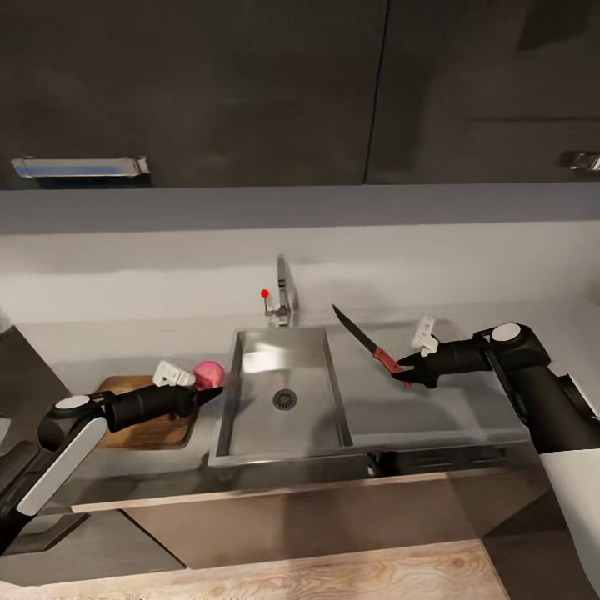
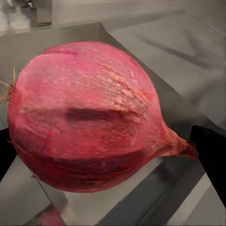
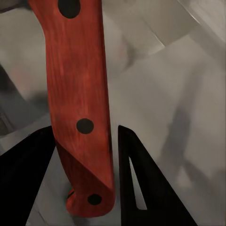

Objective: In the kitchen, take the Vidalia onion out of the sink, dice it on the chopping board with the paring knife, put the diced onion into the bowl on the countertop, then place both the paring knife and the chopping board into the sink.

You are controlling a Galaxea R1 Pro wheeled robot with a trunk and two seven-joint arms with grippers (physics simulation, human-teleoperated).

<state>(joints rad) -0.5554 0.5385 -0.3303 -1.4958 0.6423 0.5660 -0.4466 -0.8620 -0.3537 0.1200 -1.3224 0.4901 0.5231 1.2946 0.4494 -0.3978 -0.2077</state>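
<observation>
The left arm reaches forward from low at the left, its forearm nearly level, and its left tool (image 1: 210,388) is closed around the Vidalia onion (image 1: 208,372), held above the far right corner of the chopping board (image 1: 154,429). The board lies on the grey surface (image 1: 92,350) just left of the sink (image 1: 283,400). In the left wrist view the onion (image 2: 89,117) bulks large between the dark fingers (image 2: 212,155), its pointed tip toward one of them.

The right arm comes in from the right with its elbow raised and forearm pointing left, over the steel drainboard (image 1: 425,408). Its right tool (image 1: 406,369) clamps the red handle of the paring knife (image 1: 367,340), whose dark blade slants up and away toward the tap (image 1: 285,296). The right wrist view shows the handle (image 3: 80,103) between two black fingers (image 3: 146,183); how firmly both pads touch it is hard to judge from this angle.
</observation>
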